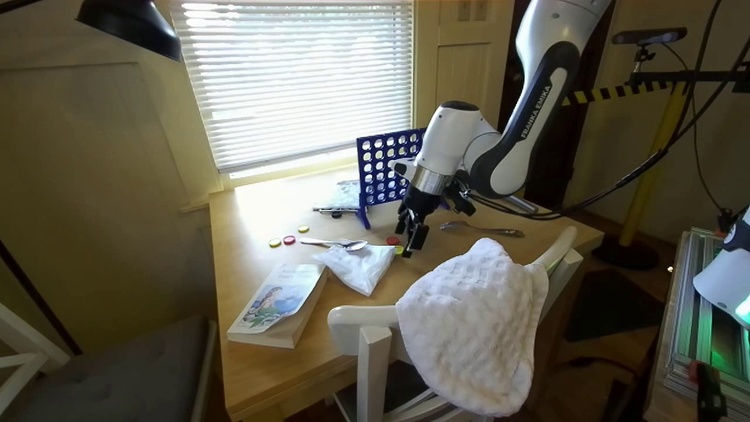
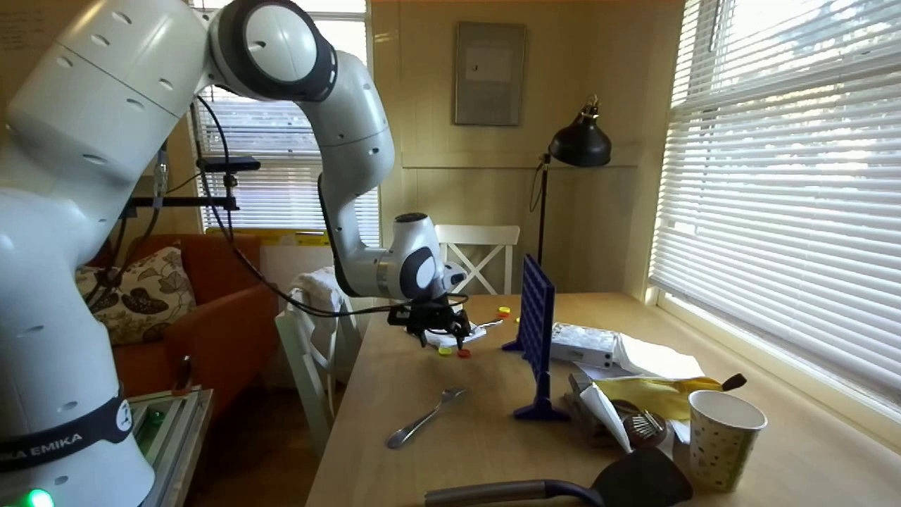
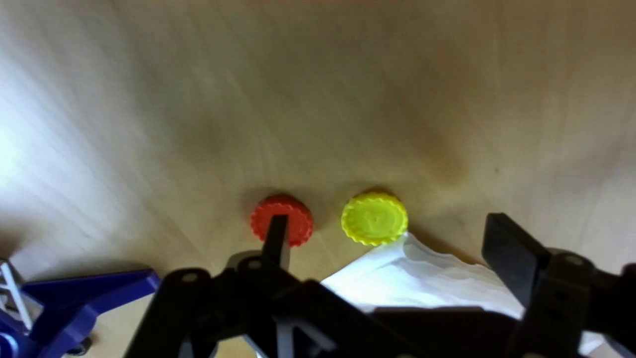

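My gripper point(image 3: 387, 221) stands open above the wooden table, nothing between its fingers. Below the jaws in the wrist view lies a yellow disc point(image 3: 374, 219) with a scalloped rim, touching the corner of a crumpled white sheet or bag point(image 3: 427, 278). A red disc point(image 3: 300, 217) sits beside it, partly covered by the left finger in that view. Both exterior views show the gripper point(image 1: 405, 241) low over this spot, with the red disc point(image 2: 463, 353) and yellow disc point(image 2: 445, 351) close beneath. Whether a fingertip touches the table I cannot tell.
A blue upright game grid point(image 2: 538, 317) stands near the gripper. A fork point(image 1: 483, 229), a spoon point(image 1: 354, 245), a book point(image 1: 278, 305) and several more discs lie about. A spatula point(image 2: 640, 479) and paper cup point(image 2: 725, 440) are at one end. A towel-draped chair point(image 1: 474, 328) adjoins the table.
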Available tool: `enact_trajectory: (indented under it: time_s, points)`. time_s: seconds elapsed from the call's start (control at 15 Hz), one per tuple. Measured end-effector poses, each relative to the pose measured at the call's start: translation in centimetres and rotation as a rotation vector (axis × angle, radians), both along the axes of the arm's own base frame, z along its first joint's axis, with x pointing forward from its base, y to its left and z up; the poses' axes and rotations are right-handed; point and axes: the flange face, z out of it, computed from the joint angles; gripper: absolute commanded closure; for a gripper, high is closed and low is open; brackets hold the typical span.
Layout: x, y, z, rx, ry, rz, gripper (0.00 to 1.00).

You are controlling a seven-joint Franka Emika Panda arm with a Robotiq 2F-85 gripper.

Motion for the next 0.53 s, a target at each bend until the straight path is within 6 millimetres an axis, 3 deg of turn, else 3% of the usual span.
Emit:
enact_trajectory:
  time_s: [0.33,0.53]
  points:
    - [0.5,1.8,-0.2,0.088,0.018,0.094,0.00]
    - [0.8,1.7,-0.3,0.113,0.030,0.109,0.00]
